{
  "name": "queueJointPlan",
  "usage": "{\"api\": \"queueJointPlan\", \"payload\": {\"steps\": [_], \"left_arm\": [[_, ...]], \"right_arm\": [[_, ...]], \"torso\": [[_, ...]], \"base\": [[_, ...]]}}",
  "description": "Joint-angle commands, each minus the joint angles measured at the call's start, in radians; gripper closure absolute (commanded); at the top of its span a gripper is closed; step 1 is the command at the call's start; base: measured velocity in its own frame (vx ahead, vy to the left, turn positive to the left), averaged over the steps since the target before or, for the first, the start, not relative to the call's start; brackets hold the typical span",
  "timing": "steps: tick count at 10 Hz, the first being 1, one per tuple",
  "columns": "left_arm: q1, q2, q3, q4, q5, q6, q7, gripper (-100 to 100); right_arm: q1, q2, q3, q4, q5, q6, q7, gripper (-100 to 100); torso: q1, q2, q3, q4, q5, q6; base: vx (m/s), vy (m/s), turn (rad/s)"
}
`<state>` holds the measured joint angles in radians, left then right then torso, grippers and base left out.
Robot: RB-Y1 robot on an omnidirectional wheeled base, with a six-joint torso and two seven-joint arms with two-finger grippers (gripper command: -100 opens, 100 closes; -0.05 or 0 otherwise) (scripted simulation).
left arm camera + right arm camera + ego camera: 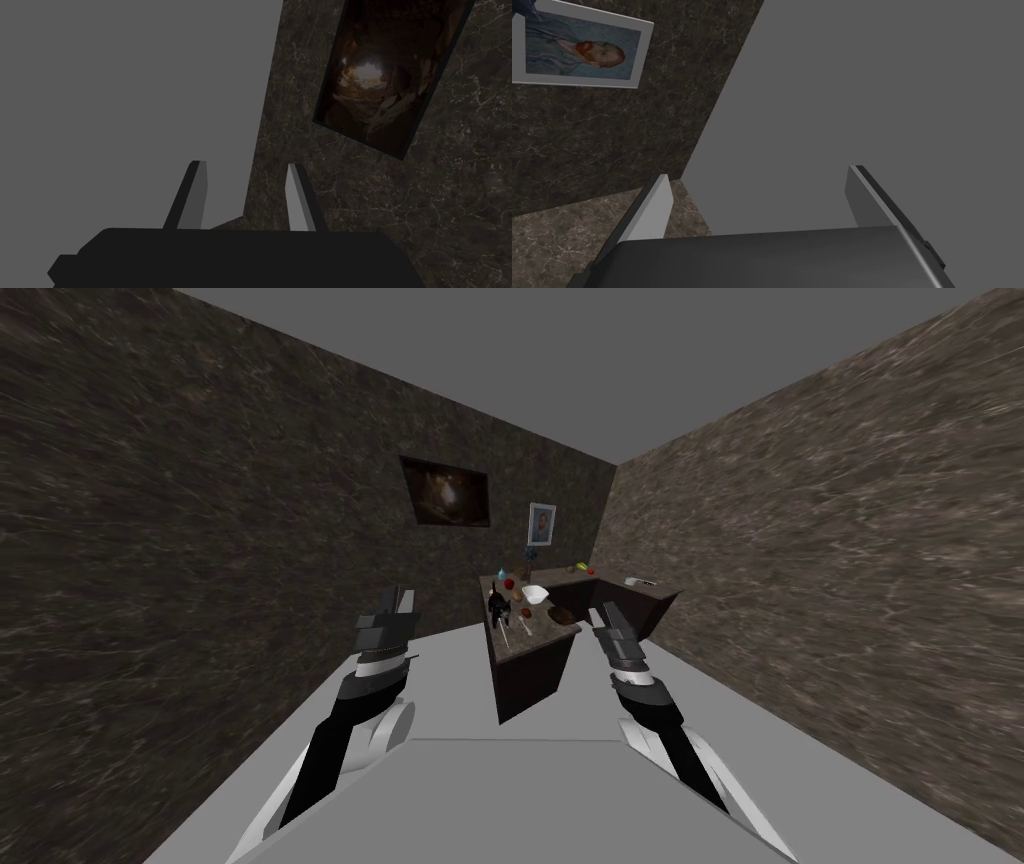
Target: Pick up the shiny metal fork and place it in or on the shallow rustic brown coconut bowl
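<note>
Near: left pincer [247, 167] parted a little, right pincer [759, 172] spread wide, both empty. Well ahead, between the arms, on the surface [548, 638]: thin pale fork [506, 634], apparently lying lengthwise away, slightly nearer the right arm. Just beyond, rightward: brown bowl [562, 615].

fork [506, 635]: thin pale sliver, apparently flat | bowl [562, 615]: brown, shallow, near it

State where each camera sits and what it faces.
Head view: high, looking down at the counter; both forearms show.
Left wrist view: on the left gripper, facing up at the dark picture; open fingers show.
Right wrist view: on the right gripper, facing the portrait; open fingers show.
Shared: head view holds both pictures too.
</note>
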<state>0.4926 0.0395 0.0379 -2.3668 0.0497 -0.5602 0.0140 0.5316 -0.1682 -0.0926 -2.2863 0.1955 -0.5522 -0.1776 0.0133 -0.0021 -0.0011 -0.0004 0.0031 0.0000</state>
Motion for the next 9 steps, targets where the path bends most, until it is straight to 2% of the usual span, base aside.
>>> {"api": "queueJointPlan", "payload": {"steps": [1,4,5,7,8,9], "left_arm": [[0.0,0.0,0.0,0.0,0.0,0.0,0.0,0],[0.0,0.0,0.0,0.0,0.0,0.0,0.0,0],[0.0,0.0,0.0,0.0,0.0,0.0,0.0,0],[0.0,0.0,0.0,0.0,0.0,0.0,0.0,0],[0.0,0.0,0.0,0.0,0.0,0.0,0.0,0],[0.0,0.0,0.0,0.0,0.0,0.0,0.0,0]], "right_arm": [[0.0,-0.031,-0.006,0.015,0.02,-0.008,-0.006,-100],[0.017,-0.135,-0.037,0.082,0.111,-0.041,-0.042,-100],[0.017,-0.143,-0.037,0.082,0.125,-0.041,-0.042,-100],[0.03,-0.217,-0.059,0.133,0.191,-0.062,-0.071,-100],[0.03,-0.223,-0.059,0.133,0.203,-0.062,-0.071,-100],[0.037,-0.265,-0.07,0.16,0.241,-0.071,-0.087,-100]], "torso": [[0.0,0.0,0.0,0.0,0.0,0.0],[0.001,0.0,0.0,0.0,0.0,0.0],[0.003,-0.001,-0.001,0.0,0.001,0.0],[-0.003,0.001,0.001,0.0,-0.001,0.0],[0.001,0.0,0.0,0.0,0.0,0.0],[-0.002,0.0,0.0,0.0,0.0,0.0]], "base": [[0.046,0.156,-0.011],[0.029,0.227,-0.014],[0.002,0.171,-0.015],[0.023,0.184,-0.005],[0.027,0.167,-0.023],[0.012,0.146,-0.004]]}}
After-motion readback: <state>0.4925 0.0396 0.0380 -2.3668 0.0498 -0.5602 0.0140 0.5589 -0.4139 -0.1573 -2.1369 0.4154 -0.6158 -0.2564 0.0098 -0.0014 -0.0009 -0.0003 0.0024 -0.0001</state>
